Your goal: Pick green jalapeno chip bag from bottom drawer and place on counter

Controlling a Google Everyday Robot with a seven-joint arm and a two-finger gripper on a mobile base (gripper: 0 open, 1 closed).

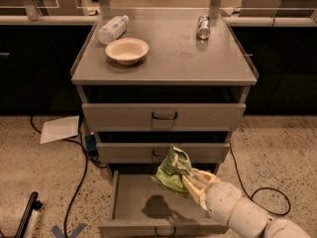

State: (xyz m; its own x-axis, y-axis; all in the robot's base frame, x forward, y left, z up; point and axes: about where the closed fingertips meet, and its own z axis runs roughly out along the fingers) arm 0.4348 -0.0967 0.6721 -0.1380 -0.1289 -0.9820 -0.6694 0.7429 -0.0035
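Gripper (pixel 188 183) jaws pinch green jalapeno chip bag (pixel 171 171) — clear above bottom drawer (pixel 130 198).

The hand (pixel 192 186), above the right part of the open bottom drawer (pixel 131 205), grips the green jalapeno chip bag (pixel 172 170), whose print is too small to read. The bag hides only the right part of the handle on the middle drawer (pixel 124 152). The arm (pixel 247 217) covers the bottom drawer's front right corner and runs off the picture's lower right corner. The label of the can (pixel 203 27), at the back right corner of the surface (pixel 198 63), is illegible.
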